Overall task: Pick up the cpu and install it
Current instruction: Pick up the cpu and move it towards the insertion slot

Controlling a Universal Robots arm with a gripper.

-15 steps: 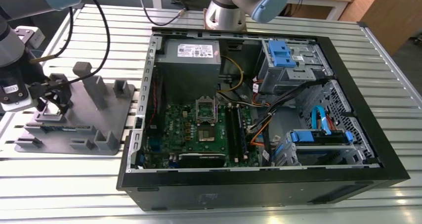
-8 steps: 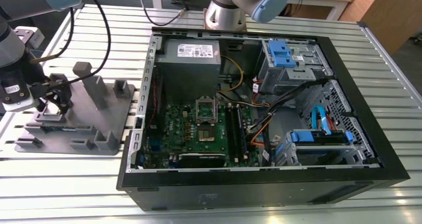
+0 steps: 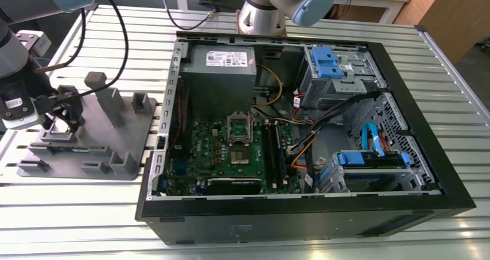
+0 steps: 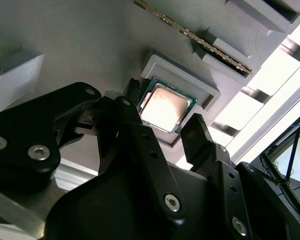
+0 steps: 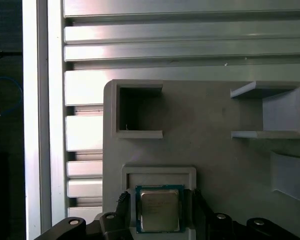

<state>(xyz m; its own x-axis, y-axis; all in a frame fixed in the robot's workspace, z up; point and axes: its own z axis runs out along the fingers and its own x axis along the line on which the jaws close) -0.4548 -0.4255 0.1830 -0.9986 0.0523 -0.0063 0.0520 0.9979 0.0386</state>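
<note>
Gripper [image 5: 160, 201] part-open, fingers [image 4: 197, 131] astride cpu [image 5: 159, 211], gripping nothing. Cpu sits in recess of grey tray [image 5: 220, 155]. Tray posts [image 3: 107, 99] close by; PC case [image 3: 306, 217] well apart, at exterior view's right.

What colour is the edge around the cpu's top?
Green; the cpu shows best in the first wrist view.

Bright light glares off the slatted table [image 5: 180, 50] and the cpu [image 4: 165, 107], while the computer case [image 3: 306, 220] is dim inside.

Nothing legible; print on the cpu [image 5: 159, 216] and power-supply label [image 3: 222, 58] is too small.
</note>
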